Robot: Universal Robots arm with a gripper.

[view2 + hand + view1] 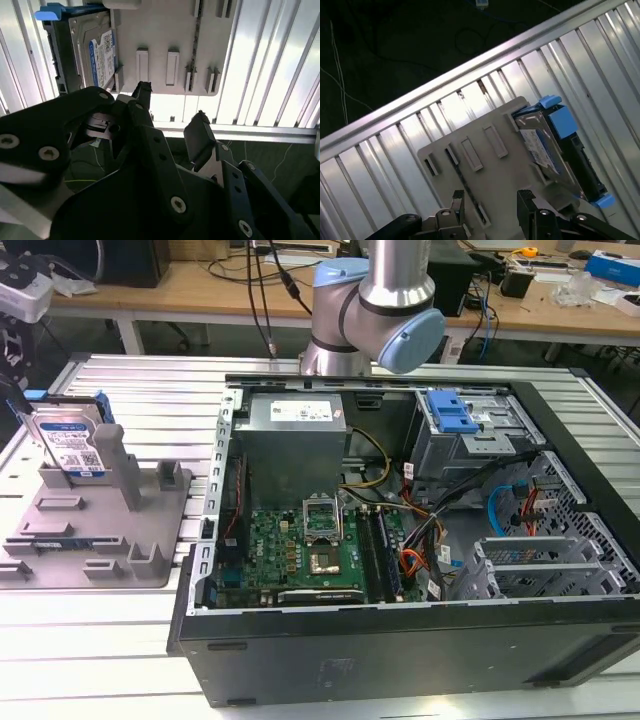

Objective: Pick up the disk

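In the exterior view, the arm (375,300) is cut off by the upper edge and the foot of the disk (68,440) is hidden in the grey fixture (100,530). In the second wrist view, a corner of the disk is covered by the hand (172,102).

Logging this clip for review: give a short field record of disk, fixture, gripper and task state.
fixture: grey plastic plate with upright posts, on the ribbed metal table
disk: flat rectangular silver metal hard drive, white-and-blue label, blue side rails, standing on edge in the fixture
gripper: black, two-fingered, open, empty, near the fixture, apart from the disk
task state: disk not yet picked up
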